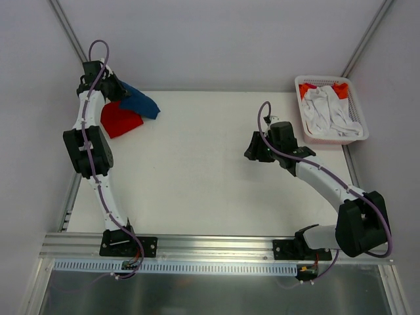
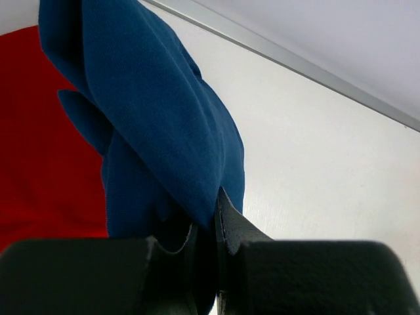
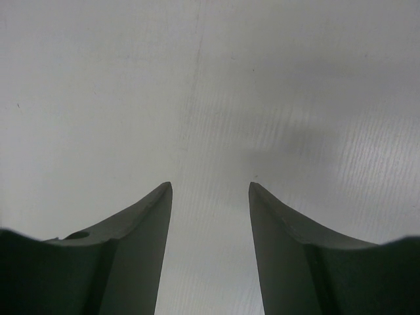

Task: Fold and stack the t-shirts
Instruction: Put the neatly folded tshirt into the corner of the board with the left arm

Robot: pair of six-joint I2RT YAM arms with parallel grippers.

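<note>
The left arm stretched far forward, the left gripper (image 2: 216, 220) pinching the blue shirt (image 1: 139, 100), which hung just beside the red shirt (image 1: 121, 121) on the surface (image 1: 197, 170). The right arm was bent, the right gripper (image 3: 210, 191) spread, well apart from the red shirt.

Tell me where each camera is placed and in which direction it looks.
Top view: above and behind the robot, looking down on the table, left arm, right arm, basket.
Left wrist: on the left arm, looking along the left claw, shut on the blue shirt, red shirt behind.
Right wrist: on the right arm, looking past the open right claw at the table.
Shared: top and left wrist both show the shirts.
</note>
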